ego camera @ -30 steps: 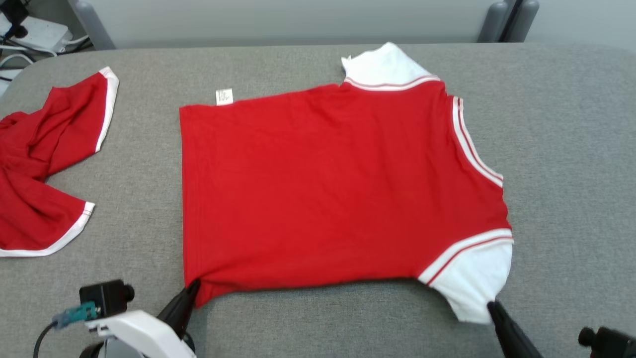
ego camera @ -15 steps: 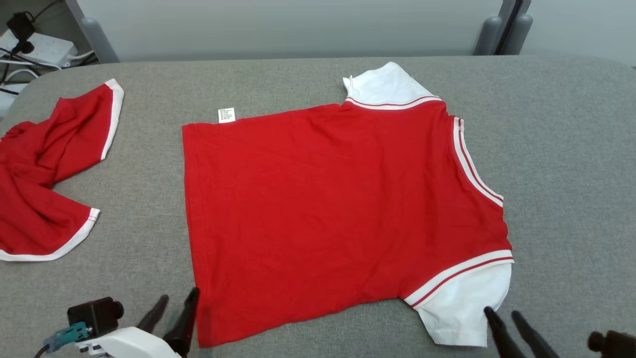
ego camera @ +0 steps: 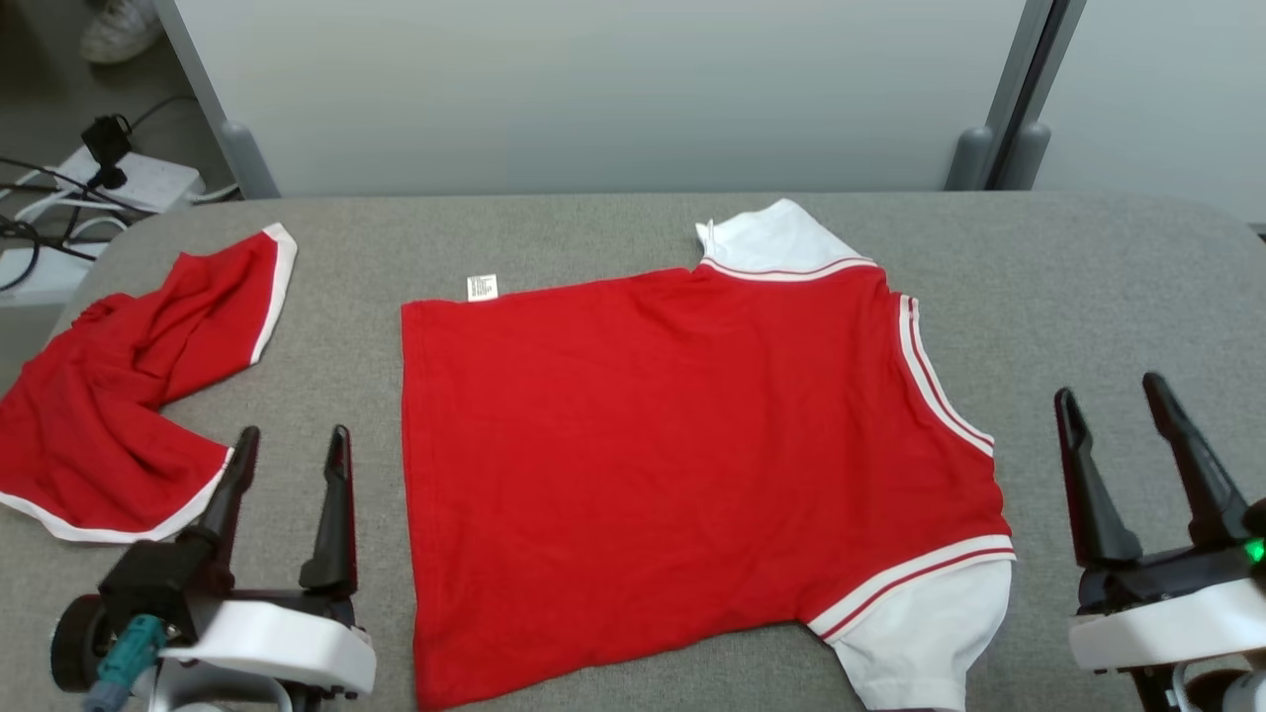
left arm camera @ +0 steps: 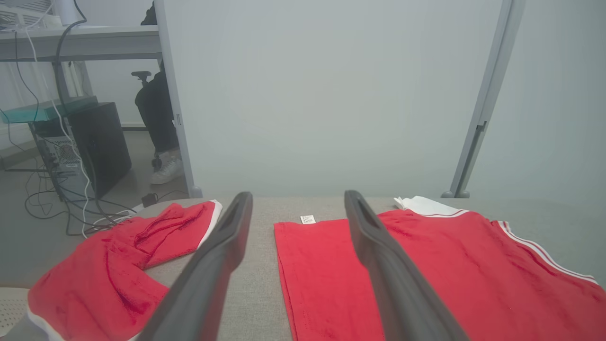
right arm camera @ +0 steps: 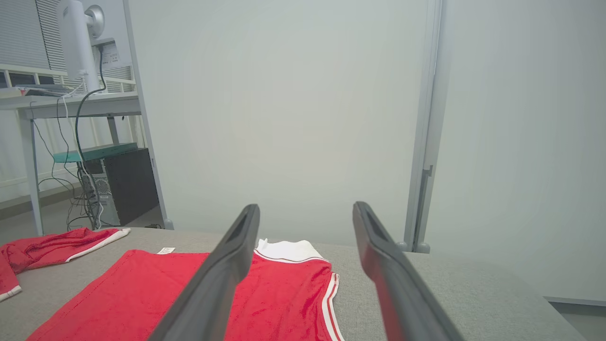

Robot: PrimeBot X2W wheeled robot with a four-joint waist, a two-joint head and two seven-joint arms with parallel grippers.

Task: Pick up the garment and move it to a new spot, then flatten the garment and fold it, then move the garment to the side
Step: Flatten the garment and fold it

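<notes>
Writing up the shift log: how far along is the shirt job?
Done: the shirt lies spread flat on the table. In hand: nothing; the left gripper and right gripper stand open beside it, off the cloth. Left: folding it, then moving it aside.

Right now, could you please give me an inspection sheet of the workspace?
Surface: grey fabric-covered table.
Job's things: red shirt with white sleeves, spread flat, not yet folded.
Clutter: second red garment, crumpled at the table's left end.
Grippers: left pincer open, empty, left of the shirt; right pincer open, empty, right of it.
Cables: power strip with cords on the floor past the left corner.
Surroundings: pale partition behind the table; a person's shoe on the floor.
</notes>
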